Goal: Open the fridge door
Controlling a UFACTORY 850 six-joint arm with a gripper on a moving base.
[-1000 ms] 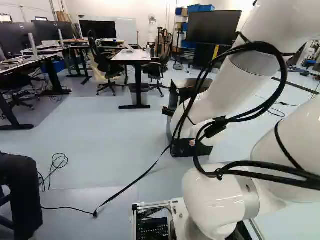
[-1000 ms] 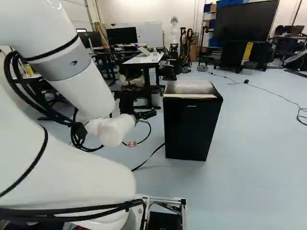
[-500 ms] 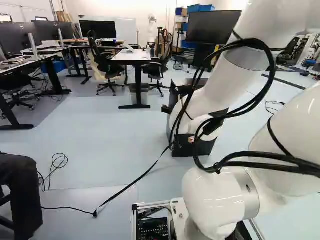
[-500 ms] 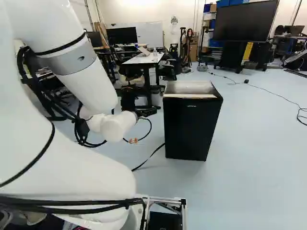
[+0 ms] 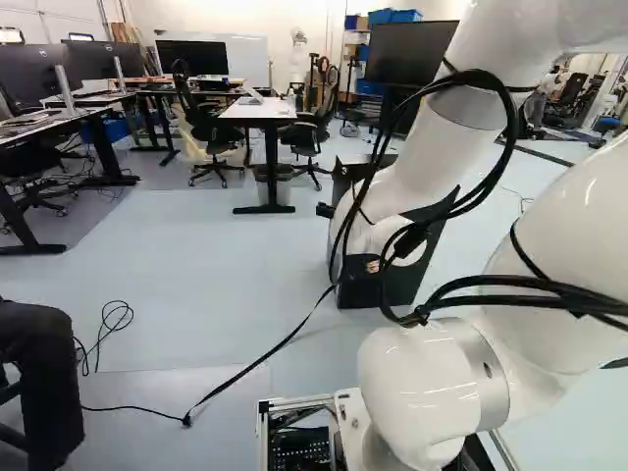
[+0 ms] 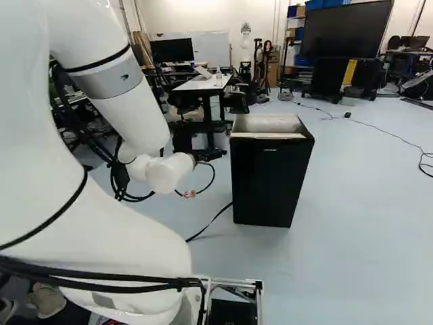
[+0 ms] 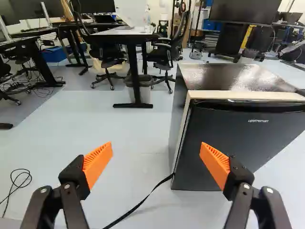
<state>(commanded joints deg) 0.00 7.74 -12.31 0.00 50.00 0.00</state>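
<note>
Fridge door [image 7: 248, 143] is closed on the black fridge [image 7: 231, 78], which stands on the floor [image 7: 128, 119] and, in the right base view, just beside the arm's [image 6: 132, 122] far end. The fingers [image 7: 156, 160] are spread wide, holding nothing, probably to leave room for the door's side edge. They face the seam on that side, likely because a fingertip must pry there before the door can swing.
</note>
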